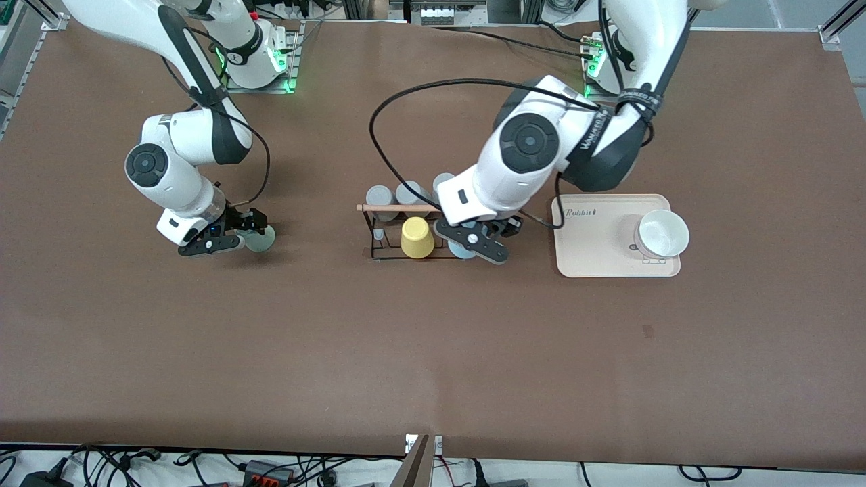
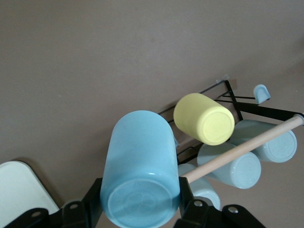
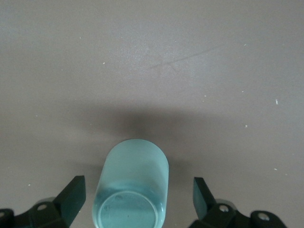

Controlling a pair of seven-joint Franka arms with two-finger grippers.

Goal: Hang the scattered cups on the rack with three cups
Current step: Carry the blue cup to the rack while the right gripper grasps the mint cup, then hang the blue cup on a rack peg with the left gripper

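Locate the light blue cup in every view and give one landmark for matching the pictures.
Front view: the light blue cup peeks out under the left tool, at the rack's end toward the left arm, beside the yellow cup.
Left wrist view: the cup fills the lower middle, clamped between the fingers.
Right wrist view: not in it.
Shared landmark: the yellow cup, in the front and left wrist views.

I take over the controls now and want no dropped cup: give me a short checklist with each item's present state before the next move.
1. Left gripper shut on the light blue cup: ok.
2. Blue cup seated on a peg of the rack: cannot tell.
3. Yellow cup hung: ok.
4. Right gripper fingers open around the sage green cup: ok.
5. Green cup hung: not ok, still on the table.
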